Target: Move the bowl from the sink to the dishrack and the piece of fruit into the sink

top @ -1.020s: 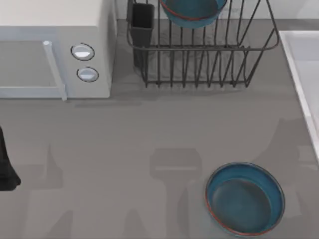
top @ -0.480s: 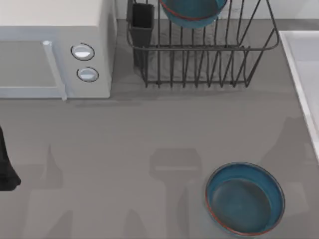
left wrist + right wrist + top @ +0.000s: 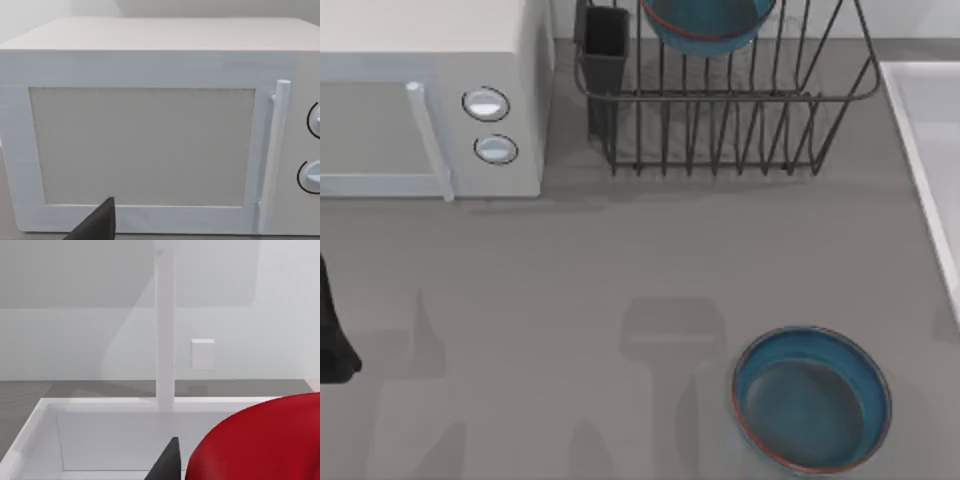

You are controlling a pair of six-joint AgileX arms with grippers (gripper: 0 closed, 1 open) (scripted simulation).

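Note:
The teal-blue bowl [image 3: 705, 25] rests in the dark wire dishrack [image 3: 720, 130] at the back of the table. The white-rimmed sink [image 3: 920, 110] lies along the right edge. In the right wrist view the glossy red piece of fruit [image 3: 260, 440] hangs close up over the sink [image 3: 100, 402] basin, with my right gripper [image 3: 210, 472] shut on it and one dark finger [image 3: 169, 460] showing beside it. My left arm [image 3: 332, 330] stays parked at the left edge, its gripper [image 3: 97, 227] facing the microwave.
A white microwave [image 3: 420, 100] with two knobs stands at the back left. A shallow teal dish [image 3: 810, 400] sits at the front right. A black cutlery cup [image 3: 605, 40] is at the rack's left corner. A white faucet post [image 3: 165, 330] rises behind the sink.
A faint shadow on the table beside the sink has slid to the right and faded. The bowl, the dish and the left arm have not moved.

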